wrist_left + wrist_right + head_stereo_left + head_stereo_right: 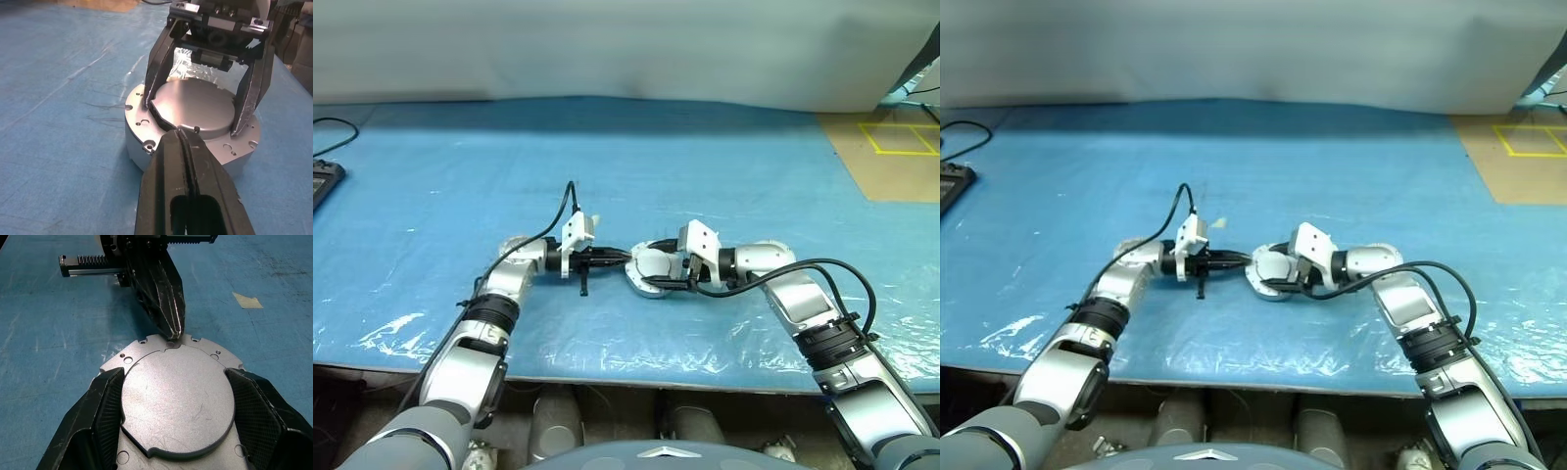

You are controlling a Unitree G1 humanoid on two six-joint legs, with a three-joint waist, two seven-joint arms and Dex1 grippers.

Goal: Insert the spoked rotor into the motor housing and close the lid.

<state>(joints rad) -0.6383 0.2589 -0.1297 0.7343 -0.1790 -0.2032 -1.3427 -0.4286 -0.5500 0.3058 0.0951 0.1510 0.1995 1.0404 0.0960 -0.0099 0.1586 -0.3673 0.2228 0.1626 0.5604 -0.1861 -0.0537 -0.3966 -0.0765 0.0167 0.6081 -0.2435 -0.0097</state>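
Both arms reach in toward the middle of the blue sheet (705,166), wrists bent so the two claws face each other almost head-on.

The left claw (625,257) points across to the right and lies nearly level, its two black fingers pressed flat together with nothing between them. Their joined tip touches the near edge of the round housing (142,128), right at a small notch in the rim of the lid (178,399).

The right claw (173,404) comes in from the other side, tilted a little downward. Its fingers stand wide and bracket the lid on opposite sides, one pad (105,406) against each edge of the smooth grey disc.

The housing sits flat on the sheet between the two claws, a squat silver can with small screw holes around its flange. The lid lies over its opening, so the wheel inside is hidden and I cannot tell where it is.

A scrap of pale tape (247,300) lies on the sheet well apart from the housing.
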